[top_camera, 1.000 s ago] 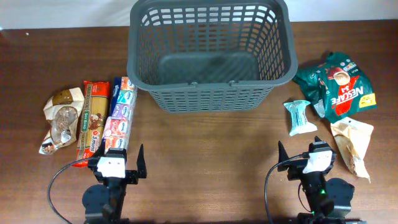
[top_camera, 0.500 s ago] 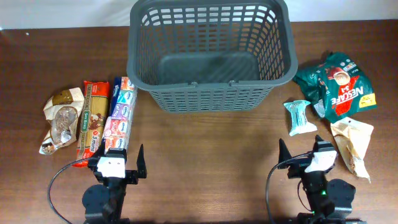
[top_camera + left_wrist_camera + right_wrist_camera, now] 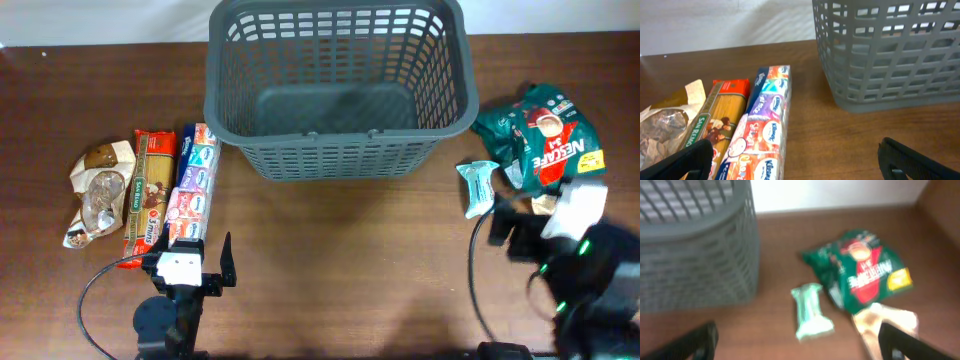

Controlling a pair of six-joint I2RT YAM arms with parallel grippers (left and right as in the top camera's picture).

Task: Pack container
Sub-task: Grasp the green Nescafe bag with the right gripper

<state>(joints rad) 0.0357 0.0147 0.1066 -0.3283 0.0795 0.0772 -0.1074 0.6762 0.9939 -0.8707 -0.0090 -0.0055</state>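
The right arm has swung up and off toward the right edge since a moment ago. From overhead it is a blur over the spot where the pale paper packet (image 3: 885, 325) lay, while the left arm has not budged. The right gripper (image 3: 797, 332) has its jaws spread wide with nothing between them. The container (image 3: 340, 160) stands ahead and off to their left, well apart, at the far middle of the tabletop (image 3: 340, 270). Ahead of those jaws lie a small mint-green packet (image 3: 811, 311), a green Nescafe bag (image 3: 865, 272) and the pale paper packet. The left gripper (image 3: 795, 147) is also wide open and empty — the container sits ahead to its right, and the tissue pack (image 3: 762, 135), spaghetti packet (image 3: 715, 125) and crumpled brown bag (image 3: 665, 130) lie ahead to its left.
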